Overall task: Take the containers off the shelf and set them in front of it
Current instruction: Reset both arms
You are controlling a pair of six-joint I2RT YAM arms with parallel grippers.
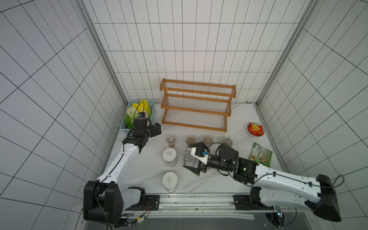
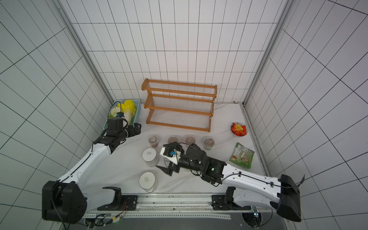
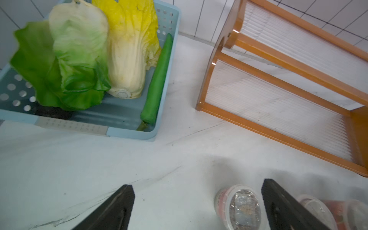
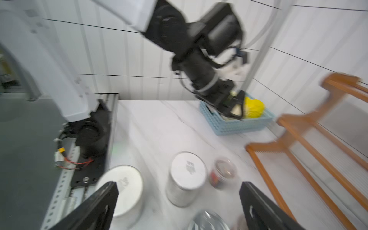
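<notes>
Containers (image 1: pixel 169 156) are all standing upright, lids up, before the shelf (image 1: pixel 195 126), four cups (image 1: pixel 191 140) lining up along its long front rail. I'm holding my right gripper (image 1: pixel 188 155) spread wide high above the tin (image 4: pixel 209 222); my left gripper (image 3: pixel 197 184) is hanging open, empty.

Twin overhead views, two near wrist views, common shelf (image 1: pixel 196 110)

**Operator:** Container count, frame centre?

**Reference:** Seven visible: four clear lidded cups (image 1: pixel 171 140), two white-lidded jars (image 1: pixel 169 156), one silver tin (image 1: pixel 187 157).

**Operator:** Remaining inventory?

**Reference:** One shelf (image 1: pixel 197 108). One blue basket (image 1: pixel 152 109), centre left, holding two leafy heads (image 3: pixel 79 55) and one long green vegetable (image 3: pixel 157 79). At right, one green snack bag (image 1: pixel 259 155) and one red packet (image 1: pixel 254 128).
</notes>
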